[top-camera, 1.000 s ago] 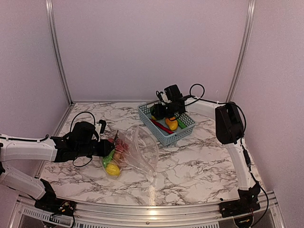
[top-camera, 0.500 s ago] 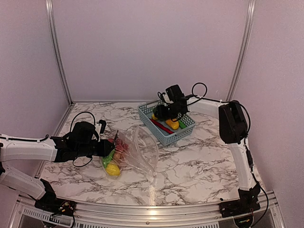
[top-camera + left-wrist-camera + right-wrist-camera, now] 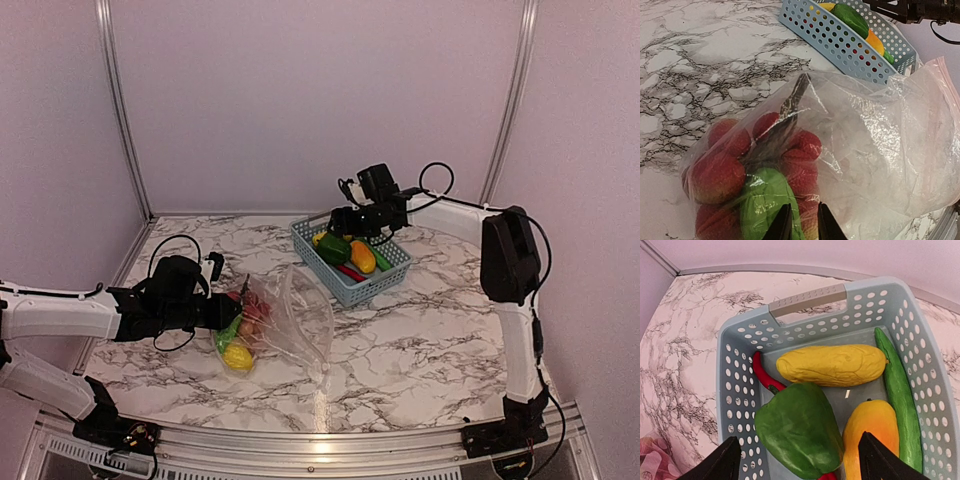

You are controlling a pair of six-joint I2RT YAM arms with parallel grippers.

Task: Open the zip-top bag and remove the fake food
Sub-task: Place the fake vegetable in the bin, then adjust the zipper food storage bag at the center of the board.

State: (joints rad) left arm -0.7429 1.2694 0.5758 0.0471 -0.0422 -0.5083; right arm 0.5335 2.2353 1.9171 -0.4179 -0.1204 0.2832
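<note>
Where the marble-look worktop (image 3: 420, 340) comes nearest, at the lower left of the top view, the left hand (image 3: 802, 225) is almost closed, pinching the thin skin of the zip-top bag (image 3: 880, 140). The bag is clear, crinkly and shiny, and it lies on the worktop. Some fake food (image 3: 715, 175) sits inside: round bumpy red fruits (image 3: 805, 142), a smooth green piece (image 3: 765, 200) and a yellow lump (image 3: 238, 357).

Further back, near the middle, stands a blue-grey basket (image 3: 740, 365) full of round holes. It holds a shiny green pepper (image 3: 797, 432), a long bumpy yellow piece (image 3: 832, 365), a thin cucumber (image 3: 900, 395) and a red chilli (image 3: 760, 372). The right hand (image 3: 807, 458) hangs over the basket, spread wide, holding nothing.
</note>
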